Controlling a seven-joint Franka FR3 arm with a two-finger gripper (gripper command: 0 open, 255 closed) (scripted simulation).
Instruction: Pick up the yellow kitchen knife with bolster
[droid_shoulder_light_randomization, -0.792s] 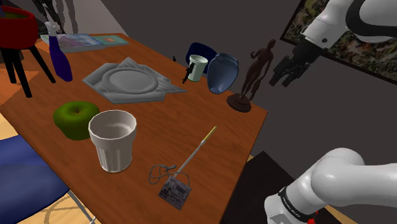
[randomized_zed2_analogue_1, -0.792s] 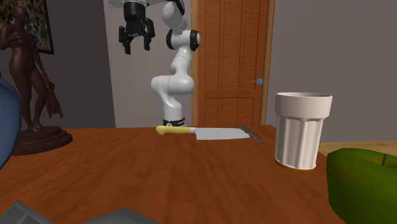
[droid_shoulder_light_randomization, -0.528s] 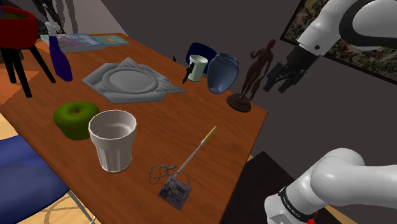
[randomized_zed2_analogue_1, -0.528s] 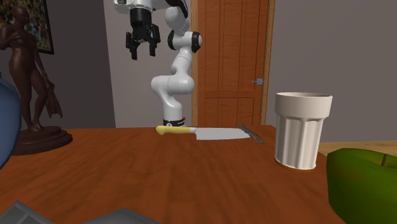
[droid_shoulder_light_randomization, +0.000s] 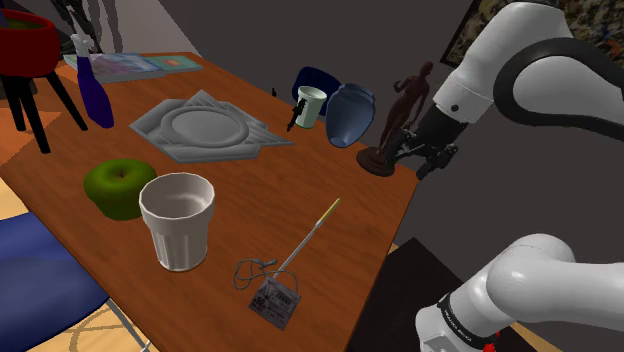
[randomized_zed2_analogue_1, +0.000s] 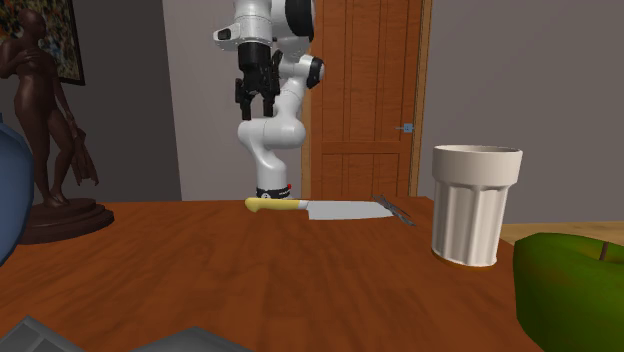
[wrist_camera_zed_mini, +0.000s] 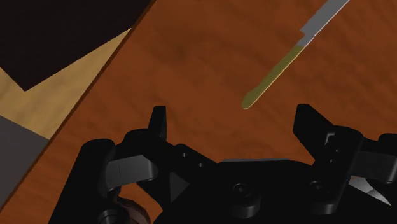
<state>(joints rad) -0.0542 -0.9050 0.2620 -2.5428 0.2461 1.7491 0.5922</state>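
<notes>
Yellow at the handle and grey at the blade, the kitchen knife (droid_shoulder_light_randomization: 308, 237) lies flat on the brown wooden table (droid_shoulder_light_randomization: 300, 170), close to the long edge that faces the robot's stand. Its handle points toward the corner where a dark brown figurine (droid_shoulder_light_randomization: 400, 115) stands. Its blade points toward the opposite corner of that edge, where a small tag on a wire loop (droid_shoulder_light_randomization: 275, 300) lies just beside the tip.

In the second exterior view the knife (randomized_zed2_analogue_1: 320, 208) runs along the table's (randomized_zed2_analogue_1: 250, 270) far edge, handle to that view's left and blade toward a white ribbed cup (randomized_zed2_analogue_1: 475, 205).

The black gripper (droid_shoulder_light_randomization: 412, 163) hangs in the air by the figurine's corner, clear of the wood and well above the knife. The second exterior view shows the gripper (randomized_zed2_analogue_1: 257, 102) high over the handle end. Its jaws stand wide apart and have hold of nothing.

From the wrist, the gripper (wrist_camera_zed_mini: 234, 124) looks down on the table (wrist_camera_zed_mini: 191, 63). The knife (wrist_camera_zed_mini: 292, 54) lies ahead of the fingertips, not between them. Its rounded handle end comes nearest the gap, and the blade slants away from the gripper, out past the picture's edge.

Toward the table's other long edge sit the cup (droid_shoulder_light_randomization: 178, 220), a green apple (droid_shoulder_light_randomization: 118, 187) and a grey tray (droid_shoulder_light_randomization: 205, 128), all well apart from the knife.
</notes>
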